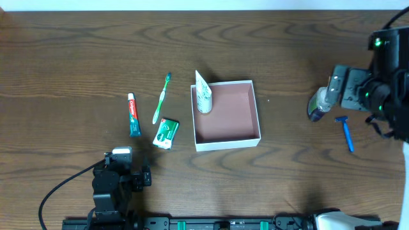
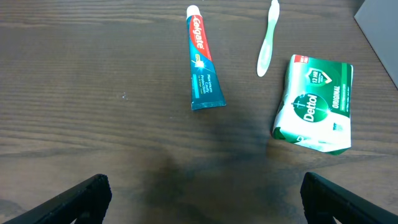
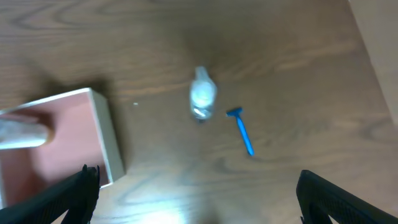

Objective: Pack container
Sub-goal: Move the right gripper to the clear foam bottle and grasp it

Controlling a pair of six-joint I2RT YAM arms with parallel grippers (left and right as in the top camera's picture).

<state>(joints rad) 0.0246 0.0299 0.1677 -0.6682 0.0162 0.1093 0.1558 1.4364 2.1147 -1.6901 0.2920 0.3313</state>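
The container, a shallow white-walled box with a pinkish inside, sits mid-table; its corner shows in the right wrist view. A white tube stands against its left wall inside. Left of it lie a green toothbrush, a toothpaste tube and a green-and-white soap box. My left gripper is open and empty, a little short of the toothpaste and soap box. My right gripper is open and empty, held above a small bottle and a blue razor.
The bottle and razor lie right of the container, below my right arm. My left arm is at the front left with its cable trailing. The toothbrush lies beyond the soap box.
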